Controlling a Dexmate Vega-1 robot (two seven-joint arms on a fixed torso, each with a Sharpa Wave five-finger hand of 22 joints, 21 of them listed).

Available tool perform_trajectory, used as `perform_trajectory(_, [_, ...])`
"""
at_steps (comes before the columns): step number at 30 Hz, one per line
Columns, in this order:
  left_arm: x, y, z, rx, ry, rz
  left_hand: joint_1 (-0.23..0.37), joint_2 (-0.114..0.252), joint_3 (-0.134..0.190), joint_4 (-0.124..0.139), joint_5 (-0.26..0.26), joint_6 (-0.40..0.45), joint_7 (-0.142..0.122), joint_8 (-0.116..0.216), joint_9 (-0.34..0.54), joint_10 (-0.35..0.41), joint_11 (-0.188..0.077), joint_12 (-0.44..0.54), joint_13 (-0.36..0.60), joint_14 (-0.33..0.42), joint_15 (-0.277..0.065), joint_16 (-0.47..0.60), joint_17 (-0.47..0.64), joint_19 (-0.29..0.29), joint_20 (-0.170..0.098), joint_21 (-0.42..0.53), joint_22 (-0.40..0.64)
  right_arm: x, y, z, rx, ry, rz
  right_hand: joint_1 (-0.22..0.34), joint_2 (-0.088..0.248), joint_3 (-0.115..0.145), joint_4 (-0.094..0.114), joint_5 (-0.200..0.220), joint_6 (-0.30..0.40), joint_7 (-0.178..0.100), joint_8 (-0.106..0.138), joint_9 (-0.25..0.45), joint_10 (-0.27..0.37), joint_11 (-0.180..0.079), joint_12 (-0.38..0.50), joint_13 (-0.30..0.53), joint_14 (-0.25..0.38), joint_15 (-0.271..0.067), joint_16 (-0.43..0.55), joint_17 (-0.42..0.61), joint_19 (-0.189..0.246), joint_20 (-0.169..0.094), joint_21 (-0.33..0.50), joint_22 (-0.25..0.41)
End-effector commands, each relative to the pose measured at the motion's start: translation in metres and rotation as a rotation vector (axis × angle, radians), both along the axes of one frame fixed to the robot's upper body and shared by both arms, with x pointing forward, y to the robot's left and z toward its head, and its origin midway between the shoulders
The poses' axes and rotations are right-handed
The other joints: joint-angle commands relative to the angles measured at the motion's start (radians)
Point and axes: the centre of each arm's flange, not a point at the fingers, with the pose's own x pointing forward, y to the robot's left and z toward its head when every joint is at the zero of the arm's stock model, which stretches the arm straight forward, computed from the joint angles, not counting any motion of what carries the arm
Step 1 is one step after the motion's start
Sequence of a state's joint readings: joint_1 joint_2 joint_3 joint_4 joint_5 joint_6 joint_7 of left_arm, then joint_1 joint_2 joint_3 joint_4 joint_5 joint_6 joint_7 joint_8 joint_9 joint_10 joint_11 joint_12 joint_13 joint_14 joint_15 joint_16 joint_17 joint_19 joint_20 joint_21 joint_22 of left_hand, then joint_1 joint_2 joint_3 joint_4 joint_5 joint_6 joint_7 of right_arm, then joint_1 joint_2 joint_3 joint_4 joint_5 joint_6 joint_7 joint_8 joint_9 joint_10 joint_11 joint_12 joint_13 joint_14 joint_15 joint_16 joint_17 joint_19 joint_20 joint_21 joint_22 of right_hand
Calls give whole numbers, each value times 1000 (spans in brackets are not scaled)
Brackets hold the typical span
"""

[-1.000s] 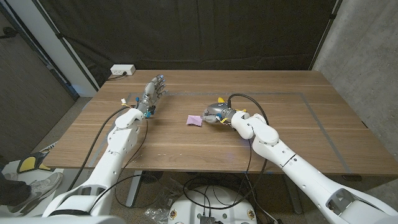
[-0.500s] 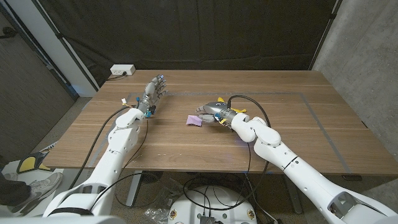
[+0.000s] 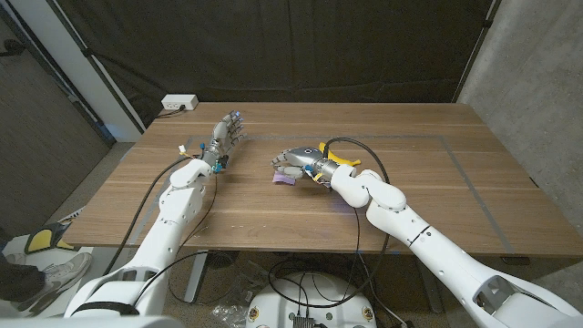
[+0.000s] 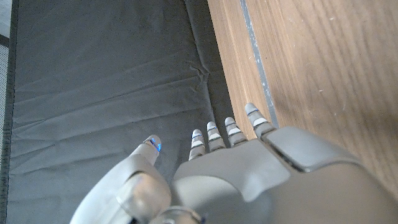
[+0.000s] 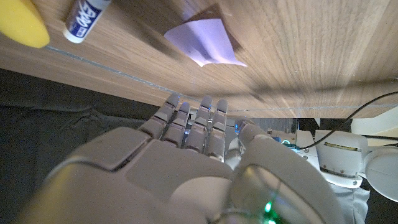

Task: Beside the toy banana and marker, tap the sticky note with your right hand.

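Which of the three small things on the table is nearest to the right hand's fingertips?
The purple sticky note: the right hand hovers just above it, while the toy banana and the marker lie back beside the wrist.

We see the sticky note (image 3: 284,179), a small pale purple square, lying on the wooden table near its middle, with one edge curled up off the surface in the right wrist view (image 5: 206,41). The toy banana (image 3: 341,160) is yellow and lies just behind and to the right of the note, and beside it in the right wrist view lies the marker (image 5: 87,18), a white barrel with blue lettering. The marker's cap end is cut off, so we cannot tell its colour.
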State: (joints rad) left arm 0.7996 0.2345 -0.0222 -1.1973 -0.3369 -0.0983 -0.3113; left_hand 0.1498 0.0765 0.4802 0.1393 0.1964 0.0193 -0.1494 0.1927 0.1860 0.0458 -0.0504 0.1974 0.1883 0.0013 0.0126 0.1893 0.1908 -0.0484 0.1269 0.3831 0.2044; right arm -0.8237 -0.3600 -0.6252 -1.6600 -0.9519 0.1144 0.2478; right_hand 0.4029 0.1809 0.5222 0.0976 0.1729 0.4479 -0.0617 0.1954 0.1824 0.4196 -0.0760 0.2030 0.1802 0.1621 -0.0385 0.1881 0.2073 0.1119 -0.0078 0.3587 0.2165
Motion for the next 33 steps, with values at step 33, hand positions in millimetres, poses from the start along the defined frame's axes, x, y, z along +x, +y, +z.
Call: perform_trajectory(33, [12, 0, 8, 8, -2, -9, 0, -2, -7, 0, 9, -12, -1, 2, 3, -6, -5, 3, 3, 0, -1, 4, 0, 2, 0, -3, 3, 24, -15, -17, -12, 124, -18, -194, -18, -53, 39, 19, 383, 63, 69, -2, 347, 93, 105, -1, 226, -28, 8, -34, 95, 18, 42, -13])
